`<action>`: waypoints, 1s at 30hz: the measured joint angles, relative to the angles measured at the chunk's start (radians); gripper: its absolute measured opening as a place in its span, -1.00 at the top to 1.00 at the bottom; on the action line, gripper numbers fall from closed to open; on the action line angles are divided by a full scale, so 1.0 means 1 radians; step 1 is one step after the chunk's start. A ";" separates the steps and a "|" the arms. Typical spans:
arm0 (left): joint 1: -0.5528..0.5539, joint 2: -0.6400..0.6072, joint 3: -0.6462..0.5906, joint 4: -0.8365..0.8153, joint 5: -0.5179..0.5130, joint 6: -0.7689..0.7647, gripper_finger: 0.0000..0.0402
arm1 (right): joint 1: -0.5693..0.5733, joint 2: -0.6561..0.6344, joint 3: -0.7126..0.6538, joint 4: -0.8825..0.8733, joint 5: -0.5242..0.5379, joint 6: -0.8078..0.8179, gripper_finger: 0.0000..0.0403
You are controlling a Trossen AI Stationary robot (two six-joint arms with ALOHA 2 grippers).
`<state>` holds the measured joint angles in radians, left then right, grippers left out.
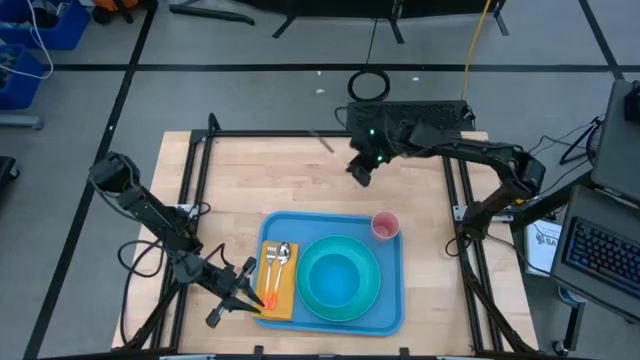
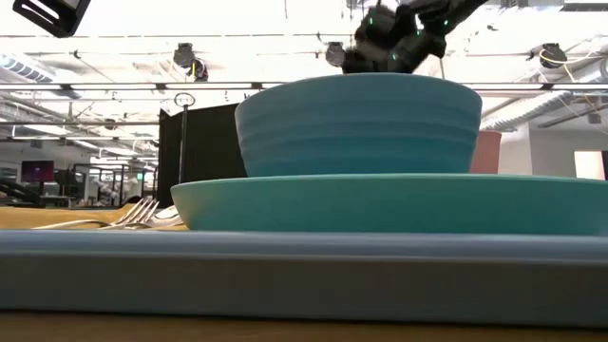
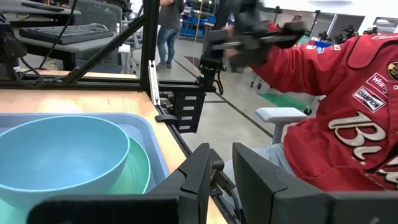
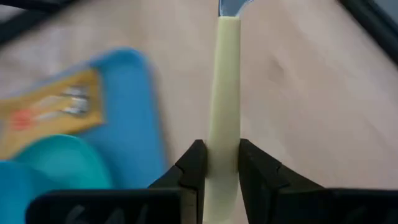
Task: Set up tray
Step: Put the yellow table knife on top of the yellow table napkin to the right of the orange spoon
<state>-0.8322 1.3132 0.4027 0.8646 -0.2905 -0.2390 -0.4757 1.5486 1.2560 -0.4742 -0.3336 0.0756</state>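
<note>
High view: the tray (image 1: 385, 316) lies at the counter's (image 1: 290, 175) near edge, midway across. It carries a plate (image 1: 372, 290) with a bowl (image 1: 335, 275), a pink cup (image 1: 385, 225) at its far right corner, and a napkin (image 1: 276, 300) on its left side with a fork (image 1: 271, 256) and spoon (image 1: 284, 255). The left hand (image 1: 243, 285) sits just beside the tray's left rim, at the napkin's edge. The right hand (image 1: 362, 170) hangs over the far counter, well apart from the tray.

Low view: the tray's rim (image 2: 285, 275) fills the foreground, with plate (image 2: 399, 201) and bowl (image 2: 357, 123) on it. One arm (image 2: 404, 33) shows above.

Left wrist view: the left hand (image 3: 221, 180) has its fingers (image 3: 199, 171) narrowly apart, with nothing clearly between them. The tray's corner (image 3: 152, 134) lies just beside it. A person in a red jacket (image 3: 348, 118) sits past the counter.

Right wrist view: the right hand (image 4: 222, 165) pinches a pale handle (image 4: 226, 93) with a blue-grey end. The tray (image 4: 134, 106) lies off to one side, apart.
</note>
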 joint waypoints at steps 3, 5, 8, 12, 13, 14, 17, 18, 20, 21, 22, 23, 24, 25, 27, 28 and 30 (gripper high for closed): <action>0.000 0.000 0.000 0.000 0.000 0.000 0.64 | 0.075 -0.009 -0.024 0.132 -0.062 0.025 0.73; 0.000 0.000 0.000 0.000 0.000 0.000 0.64 | 0.126 -0.008 -0.047 0.225 -0.094 0.036 0.73; 0.000 0.000 0.000 0.000 0.000 0.000 0.64 | 0.195 -0.007 -0.101 0.392 -0.159 0.046 0.73; 0.001 0.000 0.000 0.004 0.000 0.008 0.64 | 0.267 -0.007 -0.218 0.703 -0.265 0.119 0.73; 0.001 0.000 0.000 0.005 0.000 0.012 0.64 | 0.284 -0.007 -0.254 0.796 -0.287 0.144 0.73; 0.001 0.000 0.000 0.007 -0.001 0.015 0.64 | 0.301 -0.007 -0.292 0.894 -0.298 0.169 0.73; 0.001 0.000 0.000 0.014 -0.023 0.021 0.64 | 0.355 -0.007 -0.400 1.168 -0.300 0.233 0.73; 0.001 0.000 0.000 0.022 -0.032 0.019 0.64 | 0.372 -0.007 -0.433 1.249 -0.300 0.257 0.73; 0.002 0.000 0.000 0.030 -0.054 0.015 0.64 | 0.408 -0.007 -0.483 1.368 -0.299 0.285 0.73; 0.002 0.000 0.000 0.030 -0.072 0.017 0.64 | 0.426 -0.007 -0.503 1.410 -0.296 0.291 0.73; 0.002 0.000 0.000 0.030 -0.097 0.021 0.64 | 0.444 -0.007 -0.519 1.442 -0.288 0.296 0.73; 0.002 0.000 0.000 0.036 -0.125 0.023 0.64 | 0.463 -0.007 -0.533 1.470 -0.273 0.299 0.73; 0.003 0.000 0.000 0.043 -0.157 0.024 0.64 | 0.483 -0.007 -0.540 1.489 -0.261 0.299 0.73; 0.006 0.000 0.000 0.051 -0.190 0.024 0.64 | 0.504 -0.007 -0.542 1.497 -0.242 0.287 0.73; 0.024 0.000 0.000 0.069 -0.245 0.021 0.64 | 0.546 -0.007 -0.542 1.508 -0.197 0.244 0.73; 0.038 0.000 0.000 0.080 -0.262 0.008 0.64 | 0.567 -0.007 -0.542 1.516 -0.183 0.220 0.73; 0.080 0.000 0.000 0.086 -0.264 -0.028 0.64 | 0.601 -0.007 -0.542 1.545 -0.170 0.181 0.73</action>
<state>-0.7523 1.3136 0.4030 0.9505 -0.5542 -0.2666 0.1257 1.5417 0.7139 1.0712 -0.5036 0.2568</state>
